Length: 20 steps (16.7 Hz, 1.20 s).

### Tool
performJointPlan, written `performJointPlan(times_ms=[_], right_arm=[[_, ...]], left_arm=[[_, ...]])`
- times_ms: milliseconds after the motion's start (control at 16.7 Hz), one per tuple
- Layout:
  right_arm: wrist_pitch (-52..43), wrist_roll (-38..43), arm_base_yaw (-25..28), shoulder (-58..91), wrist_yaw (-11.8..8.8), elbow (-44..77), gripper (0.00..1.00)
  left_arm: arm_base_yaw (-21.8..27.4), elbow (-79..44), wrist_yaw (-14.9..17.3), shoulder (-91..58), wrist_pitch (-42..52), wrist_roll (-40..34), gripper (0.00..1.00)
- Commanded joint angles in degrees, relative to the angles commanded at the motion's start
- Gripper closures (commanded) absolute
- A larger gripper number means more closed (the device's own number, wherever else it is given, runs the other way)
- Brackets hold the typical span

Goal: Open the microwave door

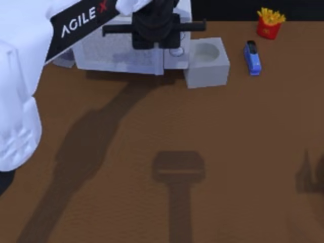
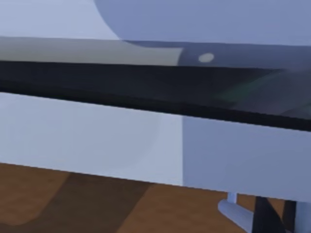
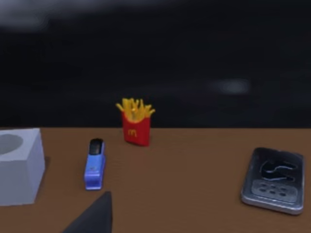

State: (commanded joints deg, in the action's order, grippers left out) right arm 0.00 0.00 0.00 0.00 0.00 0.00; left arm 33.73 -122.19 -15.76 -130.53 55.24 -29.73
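A: Microwave door [image 1: 121, 59] — where, relative to your left end effector [image 1: 154, 30]?

B: Directly beneath it, on the microwave [image 1: 129, 50] at the worktop's [image 1: 202, 152] far edge. Left wrist view: pale panels and a dark gap [image 2: 146, 85], very close.

A: Fingers spread or pinched?

B: Cannot tell; the wrist hides them. Right arm isn't seen from above.

A: Advice?

B: Judgement only: confirm your hold on the door edge, then swing along the hinge arc; don't pull straight. The grey cube [image 1: 207, 62] sits just beside.

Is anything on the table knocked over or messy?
Nothing looks spilled or tipped. The fries box stands upright, the blue stapler lies flat beside it, and the grey cube sits squarely next to the microwave. The left pincer is over the microwave.
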Motion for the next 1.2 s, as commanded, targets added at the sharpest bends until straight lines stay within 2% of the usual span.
performJointPlan(times_ms=[360, 1200], right_arm=[[0.0, 0.0, 0.0, 0.0, 0.0, 0.0, 0.0], [0.0, 0.0, 0.0, 0.0, 0.0, 0.0, 0.0]], left_arm=[[-0.63, 8.77, 1.82, 5.17, -4.4, 4.56, 1.0], [-0.65, 9.23, 1.95, 5.49, -4.68, 4.83, 1.0]])
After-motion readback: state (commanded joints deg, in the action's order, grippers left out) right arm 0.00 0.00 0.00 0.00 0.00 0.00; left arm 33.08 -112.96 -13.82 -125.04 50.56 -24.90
